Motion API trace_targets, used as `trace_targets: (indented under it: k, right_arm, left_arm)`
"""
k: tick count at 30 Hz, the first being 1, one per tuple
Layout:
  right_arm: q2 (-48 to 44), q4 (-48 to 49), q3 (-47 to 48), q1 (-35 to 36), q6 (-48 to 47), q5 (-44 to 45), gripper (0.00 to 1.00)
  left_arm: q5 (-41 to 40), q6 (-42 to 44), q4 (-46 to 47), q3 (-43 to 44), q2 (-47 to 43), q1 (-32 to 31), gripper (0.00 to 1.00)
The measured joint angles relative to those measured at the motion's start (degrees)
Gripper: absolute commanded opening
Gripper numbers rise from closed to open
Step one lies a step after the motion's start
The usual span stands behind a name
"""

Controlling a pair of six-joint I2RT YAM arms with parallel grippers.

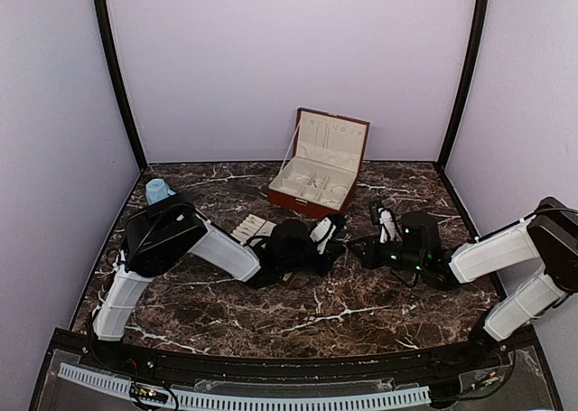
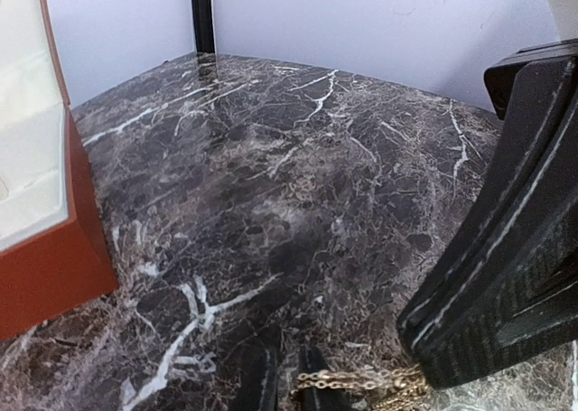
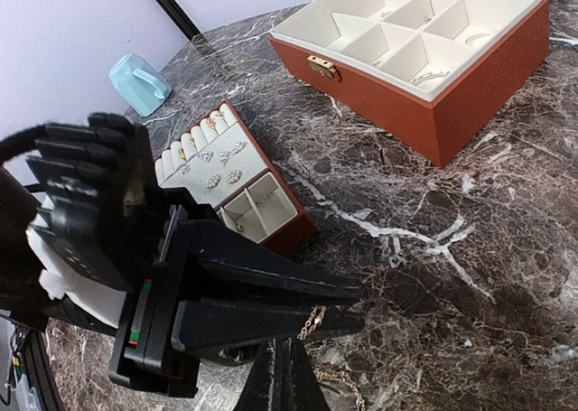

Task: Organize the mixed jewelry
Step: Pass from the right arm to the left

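One gold chain [image 3: 313,322] hangs low over the marble table [image 3: 506,275], near the open red-brown box [image 3: 433,113]; the left gripper [image 3: 359,305] is closing on it; the right gripper [image 3: 282,357] is pinched together on it too.

One camera hangs above and behind me and looks down on the whole bench [image 1: 361,312]. My left wrist camera sits low near the marble, facing the right wall. My right wrist camera looks down closely. Both show the red-brown box [image 3: 433,113] and gold chain [image 2: 361,379].
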Motion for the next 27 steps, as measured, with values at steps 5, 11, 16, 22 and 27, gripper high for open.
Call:
trace_targets:
  k: [5,11,16,22,27]
  right_arm:
    - [-0.02,-0.66,0.0,0.0,-0.17,0.0,0.0]
    - [-0.24,-0.79,0.0,-0.02,-0.22,0.07,0.0]
    - [-0.7,-1.79,0.0,-0.04,-0.81,0.0,0.31]
    - [-3.82,-5.18,0.79,-0.02,-2.99,-0.46,0.46]
    - [-7.13,-7.1,1.4,0.28,-4.55,-0.48,0.49]
  left_arm:
    - [-0.04,-0.28,2.69,-0.46,0.0,0.0,0.03]
    - [-0.11,-0.31,4.59,-2.29,-0.39,0.0,0.0]
    - [-0.94,-0.31,5.14,-5.27,-3.17,0.0,0.0]
    - [-2.25,-1.86,5.55,-8.24,-8.74,0.0,0.0]
    - [-4.37,-3.43,3.21,-9.86,-14.27,0.0,0.0]
